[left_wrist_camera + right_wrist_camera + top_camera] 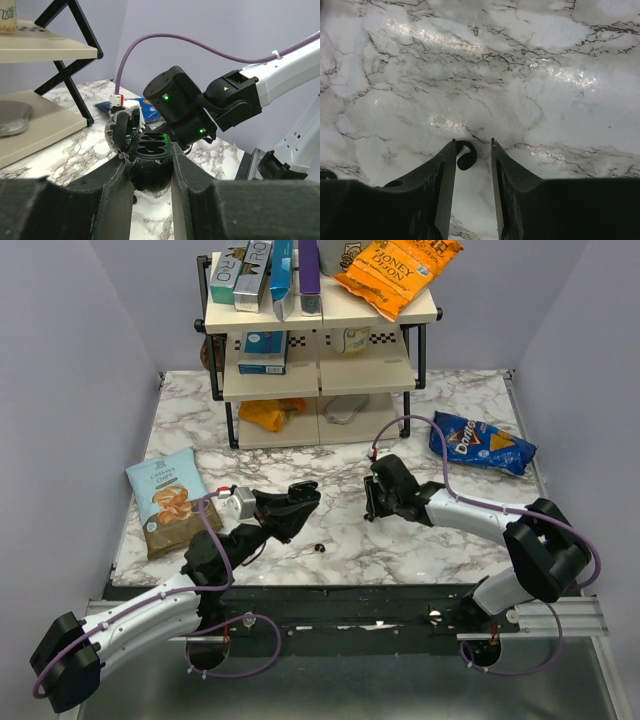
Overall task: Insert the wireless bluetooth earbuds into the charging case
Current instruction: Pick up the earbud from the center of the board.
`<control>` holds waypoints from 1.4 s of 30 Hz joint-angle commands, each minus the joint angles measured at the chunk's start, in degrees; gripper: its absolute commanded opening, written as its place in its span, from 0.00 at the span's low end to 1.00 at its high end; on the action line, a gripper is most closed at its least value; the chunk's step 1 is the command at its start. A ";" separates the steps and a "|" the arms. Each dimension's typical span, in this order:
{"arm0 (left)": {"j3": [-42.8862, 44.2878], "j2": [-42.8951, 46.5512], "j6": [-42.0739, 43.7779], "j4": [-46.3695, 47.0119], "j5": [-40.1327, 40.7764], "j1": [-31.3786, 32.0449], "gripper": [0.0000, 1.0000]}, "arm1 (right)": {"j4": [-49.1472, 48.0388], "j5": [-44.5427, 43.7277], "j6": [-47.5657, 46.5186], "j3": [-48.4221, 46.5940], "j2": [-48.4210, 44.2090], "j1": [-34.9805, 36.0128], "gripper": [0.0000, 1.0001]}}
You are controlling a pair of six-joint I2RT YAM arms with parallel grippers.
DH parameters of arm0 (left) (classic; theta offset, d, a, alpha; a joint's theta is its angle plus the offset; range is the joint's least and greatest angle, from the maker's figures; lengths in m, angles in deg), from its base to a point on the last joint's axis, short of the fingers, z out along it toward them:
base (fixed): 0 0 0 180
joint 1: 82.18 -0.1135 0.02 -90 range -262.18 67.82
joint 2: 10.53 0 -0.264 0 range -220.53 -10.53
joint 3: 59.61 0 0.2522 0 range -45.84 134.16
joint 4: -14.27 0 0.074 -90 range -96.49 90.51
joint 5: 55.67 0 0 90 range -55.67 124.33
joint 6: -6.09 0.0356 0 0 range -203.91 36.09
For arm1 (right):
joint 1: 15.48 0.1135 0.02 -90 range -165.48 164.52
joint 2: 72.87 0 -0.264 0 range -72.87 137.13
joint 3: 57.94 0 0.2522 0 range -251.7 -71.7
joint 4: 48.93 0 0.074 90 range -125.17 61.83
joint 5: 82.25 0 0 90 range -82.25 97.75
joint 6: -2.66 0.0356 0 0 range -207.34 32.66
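Left gripper (150,167) clamping open charging case (149,149), right gripper (473,145) part-open, earbud (466,155) between its jaws

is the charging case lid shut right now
No, the left wrist view shows the charging case, gripped by the left end effector, with its lid swung up and open.

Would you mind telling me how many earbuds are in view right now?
2. One earbud lies on the table near its front edge; the other sits at the tips of the right gripper. The open case looks empty, though partly hidden.
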 commanded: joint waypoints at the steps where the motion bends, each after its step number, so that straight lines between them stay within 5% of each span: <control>1: -0.51 0.04 -0.04 0.91 0.47 0.46 0.00 | -1.85 0.47 0.07 1.00 1.32 -0.35 0.41; 42: -0.51 0.48 0.40 -0.32 1.52 2.66 0.00 | -3.34 4.60 2.62 5.13 1.76 1.05 0.41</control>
